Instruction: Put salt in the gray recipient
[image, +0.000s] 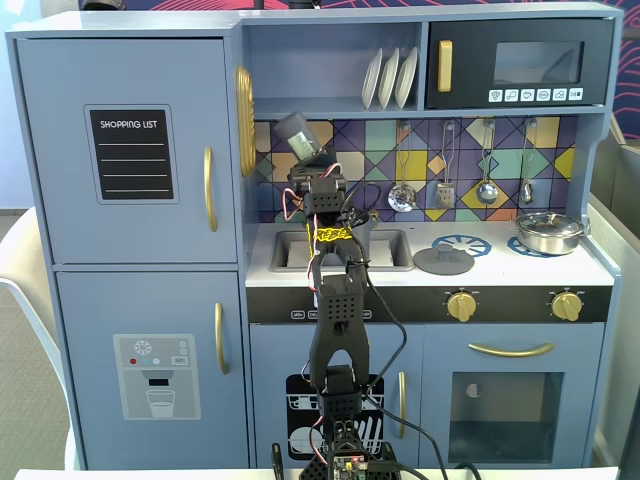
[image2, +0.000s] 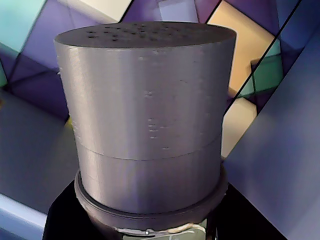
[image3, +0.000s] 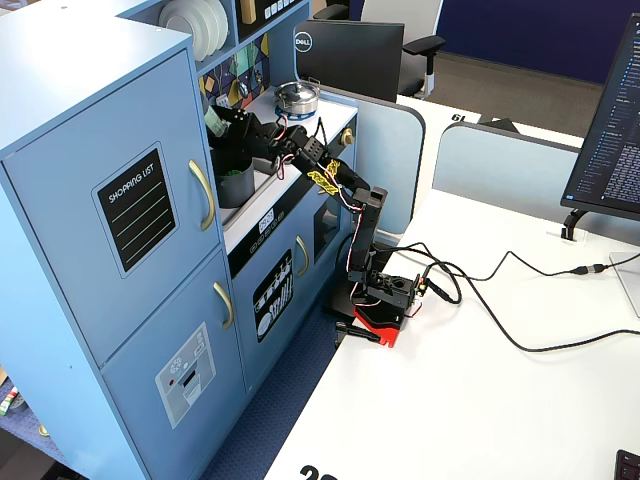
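Note:
The salt is a dark-gray shaker with a pale green label, held tilted up to the left above the sink in front of the tiled back wall. My gripper is shut on its lower part. In the wrist view the salt's holed top fills the frame, and my gripper clamps it from both sides at the bottom edge. From the side, the salt hangs in my gripper just above the gray recipient, a matte gray pot standing at the sink. In the front fixed view the arm mostly hides the pot.
A flat gray lid lies on the left burner. A shiny steel pan sits on the right burner. Ladles and a spatula hang on the back wall. A shelf with plates is close overhead, and the fridge wall stands to the left.

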